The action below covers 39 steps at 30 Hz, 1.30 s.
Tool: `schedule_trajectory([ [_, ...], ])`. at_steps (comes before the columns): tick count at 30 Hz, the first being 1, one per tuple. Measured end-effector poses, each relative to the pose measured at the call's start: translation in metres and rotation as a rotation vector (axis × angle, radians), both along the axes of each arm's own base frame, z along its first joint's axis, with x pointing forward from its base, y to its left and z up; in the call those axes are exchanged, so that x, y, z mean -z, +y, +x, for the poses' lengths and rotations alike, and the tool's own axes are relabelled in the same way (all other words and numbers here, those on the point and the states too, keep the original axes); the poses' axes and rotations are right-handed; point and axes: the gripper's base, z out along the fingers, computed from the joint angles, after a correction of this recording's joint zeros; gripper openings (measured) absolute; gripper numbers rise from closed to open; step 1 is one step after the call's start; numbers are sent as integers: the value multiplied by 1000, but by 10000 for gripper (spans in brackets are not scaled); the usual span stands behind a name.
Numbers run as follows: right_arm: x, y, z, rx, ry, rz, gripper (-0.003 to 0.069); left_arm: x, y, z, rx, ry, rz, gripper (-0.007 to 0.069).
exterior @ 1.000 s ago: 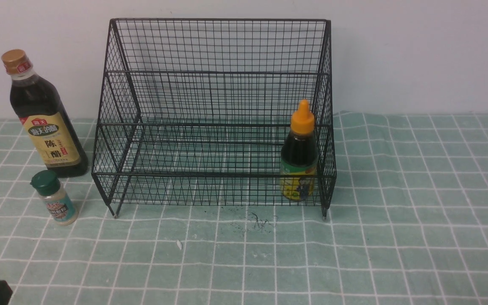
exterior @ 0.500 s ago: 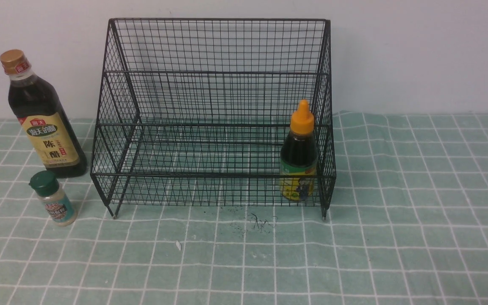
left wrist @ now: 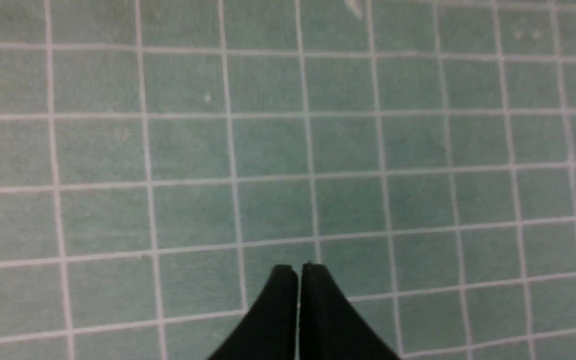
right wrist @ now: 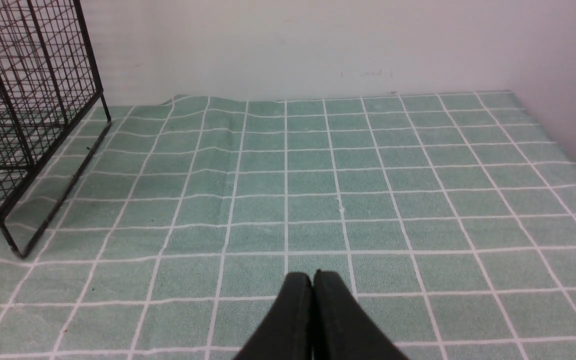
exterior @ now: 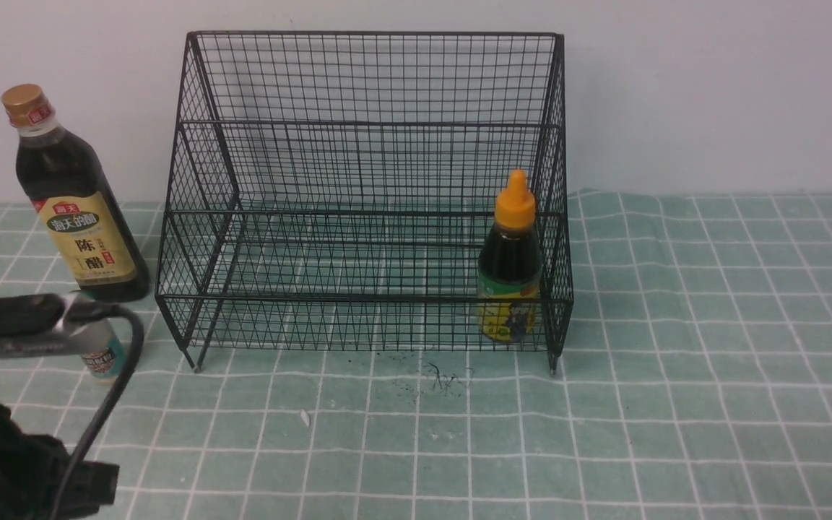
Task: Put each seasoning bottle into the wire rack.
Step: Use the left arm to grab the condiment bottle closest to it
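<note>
**Setting.** Pale wall [exterior: 712, 94] behind; green checked cloth [exterior: 676, 404] over the whole table.

**Item 1, wire rack [exterior: 373, 297].** Black, two stepped tiers, standing mid-table against the wall. Position unchanged.

**Item 2, squeeze bottle [exterior: 508, 267].** Orange nozzle, upright in the lower tier at the rack's right end. Already placed; unchanged.

**Item 3, vinegar bottle [exterior: 76, 217].** Gold cap, upright on the cloth just left of the rack. Not yet placed.

**Item 4, shaker [exterior: 102, 354].** On the cloth in front of the vinegar bottle. Only its lower body shows now; its cap is covered.

**Item 5, left arm [exterior: 11, 325].** The change: absent from the front view half a second ago, it now reaches in at the lower left, crossing in front of the shaker. Left claw [left wrist: 298, 270] pressed together, empty, with only bare cloth in its wrist view.

**Item 6, right claw [right wrist: 313, 277].** Pressed together, empty, over cloth right of the rack.

**Note.** One of three bottles is in. The left arm's arrival probably opens the shaker's pickup; the claw must spread first.
</note>
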Motion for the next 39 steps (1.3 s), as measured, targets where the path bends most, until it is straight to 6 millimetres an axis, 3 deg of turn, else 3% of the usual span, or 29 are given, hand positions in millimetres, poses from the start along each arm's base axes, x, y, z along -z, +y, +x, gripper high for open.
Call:
schedule_trajectory([
  [4,0,0,0,0,0,0,-13,-8,20,36,-79,39,58,-6],
  [9,0,0,0,0,0,0,-13,-17,50,66,-205,65,50,-6],
  [15,0,0,0,0,0,0,-13,-20,67,103,-137,-38,140,29],
  [18,0,0,0,0,0,0,-13,-15,71,117,-122,-95,165,108],
  [21,0,0,0,0,0,0,-13,-4,75,132,-130,-133,180,265],
  [22,0,0,0,0,0,0,-13,-4,76,134,-132,-140,181,275],
  [23,0,0,0,0,0,0,-13,4,78,142,-141,-153,186,385],
  [28,0,0,0,0,0,0,-13,28,82,160,-162,-149,176,573],
  [31,0,0,0,0,0,0,-13,39,83,166,-148,-131,178,608],
  [39,0,0,0,0,0,0,-13,58,86,177,-144,-134,193,605],
])
